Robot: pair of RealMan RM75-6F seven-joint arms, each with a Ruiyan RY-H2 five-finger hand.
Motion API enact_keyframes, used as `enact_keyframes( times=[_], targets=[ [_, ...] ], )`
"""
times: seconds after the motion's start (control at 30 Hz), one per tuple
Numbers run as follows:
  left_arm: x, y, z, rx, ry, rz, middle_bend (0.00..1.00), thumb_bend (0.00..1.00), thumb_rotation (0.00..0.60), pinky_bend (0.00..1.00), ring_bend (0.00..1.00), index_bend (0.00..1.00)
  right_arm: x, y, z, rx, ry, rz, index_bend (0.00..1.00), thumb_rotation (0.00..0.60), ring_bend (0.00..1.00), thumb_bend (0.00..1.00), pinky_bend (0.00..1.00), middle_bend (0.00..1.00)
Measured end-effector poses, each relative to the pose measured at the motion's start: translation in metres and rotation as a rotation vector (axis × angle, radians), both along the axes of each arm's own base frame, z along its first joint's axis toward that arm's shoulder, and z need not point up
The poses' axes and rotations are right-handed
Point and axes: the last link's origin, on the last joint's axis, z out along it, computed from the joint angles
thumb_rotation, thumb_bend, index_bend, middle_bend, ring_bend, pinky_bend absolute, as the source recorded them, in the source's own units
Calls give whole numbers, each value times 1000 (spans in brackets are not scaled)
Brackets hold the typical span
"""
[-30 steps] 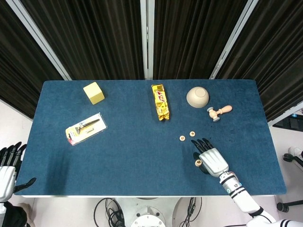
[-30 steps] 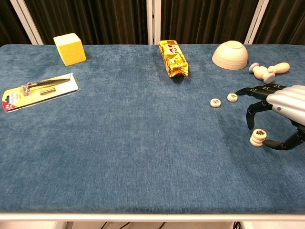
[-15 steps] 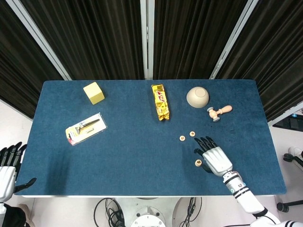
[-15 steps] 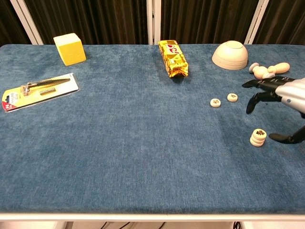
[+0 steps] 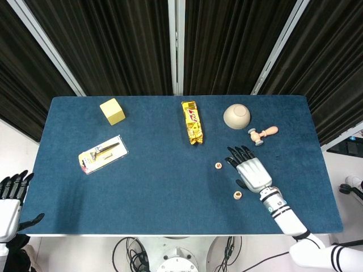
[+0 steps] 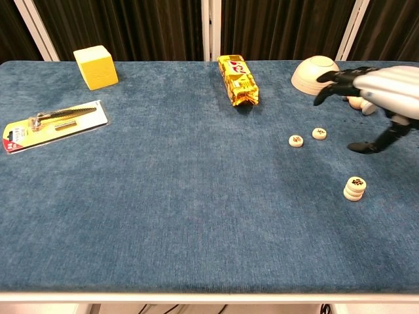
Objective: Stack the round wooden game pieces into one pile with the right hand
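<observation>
On the blue table (image 5: 159, 187), right half: right hand (image 5: 250, 170), fingers spread, holding nothing, raised over the cloth. Beneath and just beside its fingertips, two loose game pieces (image 6: 296, 140) (image 6: 319, 133), lying side by side, apart from each other. Nearer the front edge, a short pile of game pieces (image 6: 354, 189), well clear of the thumb. Behind the hand: upturned wooden bowl (image 5: 236, 117). Left hand (image 5: 10, 203), off the table's front left corner, fingers apart, idle.

You get bright, even light from overhead on the bench (image 5: 159, 181). Shadows are short and soft under the right hand (image 6: 383, 91). Both views are sharp, except for the blurred right hand in the chest view; the curtains stay dark, without glare.
</observation>
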Motion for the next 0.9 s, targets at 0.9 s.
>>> enact_keyframes(
  times=[0.9],
  targets=[
    [-4, 0, 3, -3, -20, 8, 0, 76, 600, 0, 0, 29, 40, -49, -68, 13, 125, -117, 372, 600, 0, 198, 0, 50]
  ],
)
